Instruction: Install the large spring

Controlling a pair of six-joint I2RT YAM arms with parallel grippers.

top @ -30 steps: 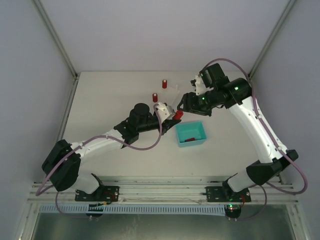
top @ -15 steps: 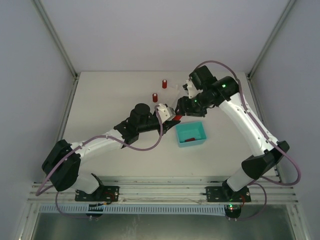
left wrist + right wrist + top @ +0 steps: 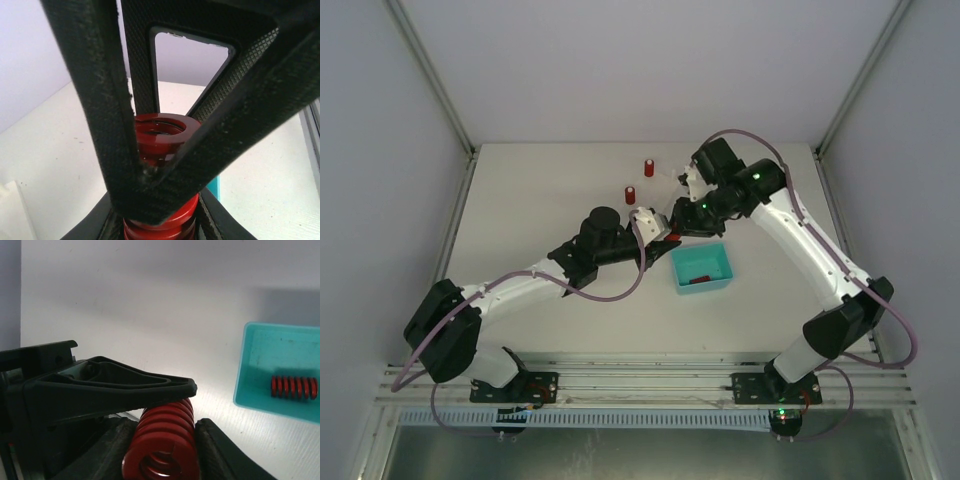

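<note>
The large red spring [image 3: 161, 134] sits between the two fingers of my left gripper [image 3: 160, 222], which is shut on it. My right gripper [image 3: 162, 452] has its pads against both sides of the same spring [image 3: 165, 432], crossing the left fingers [image 3: 115, 390] at an angle. In the top view the two grippers meet mid-table, left gripper [image 3: 663, 234] and right gripper [image 3: 677, 223], and they hide most of the spring.
A teal bin [image 3: 717, 282] lies just right of the grippers with a smaller red spring [image 3: 295, 387] in it. Two small red cylinders [image 3: 649, 168] [image 3: 630, 194] stand behind. A white part [image 3: 645, 218] sits by the left gripper.
My right arm has swung left and brought its gripper onto the spring held by the left gripper. The left arm has stayed still.
</note>
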